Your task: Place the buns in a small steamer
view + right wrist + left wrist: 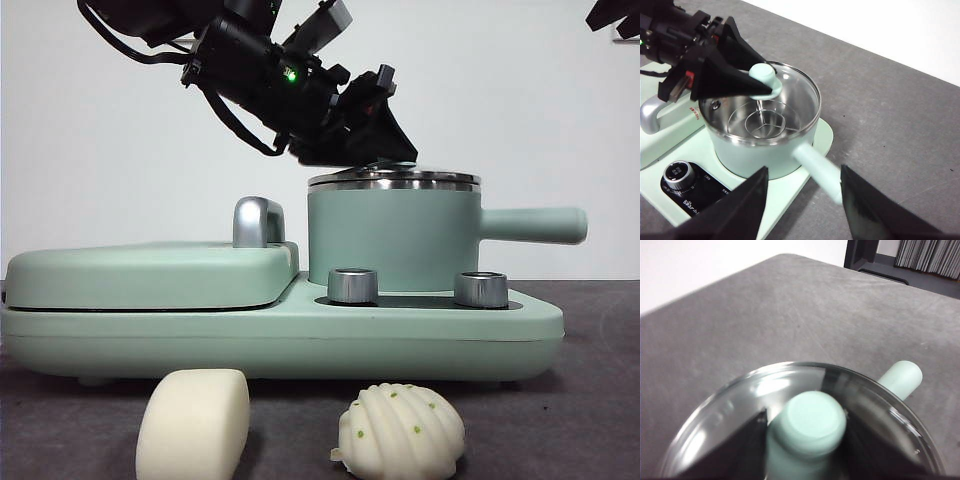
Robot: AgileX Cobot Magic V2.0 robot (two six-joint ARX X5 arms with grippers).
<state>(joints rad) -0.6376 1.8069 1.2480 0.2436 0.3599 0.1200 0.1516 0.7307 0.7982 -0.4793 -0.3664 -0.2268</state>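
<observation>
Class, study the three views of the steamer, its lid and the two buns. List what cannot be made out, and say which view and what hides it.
- Front view: the knob is hidden behind the left gripper.
- Front view: the smooth bun and ridged bun are cut off by the bottom edge.
- Left wrist view: the buns are out of frame; the glass lid fills its lower part.
- Right wrist view: the right gripper blocks the steamer handle's end.
</observation>
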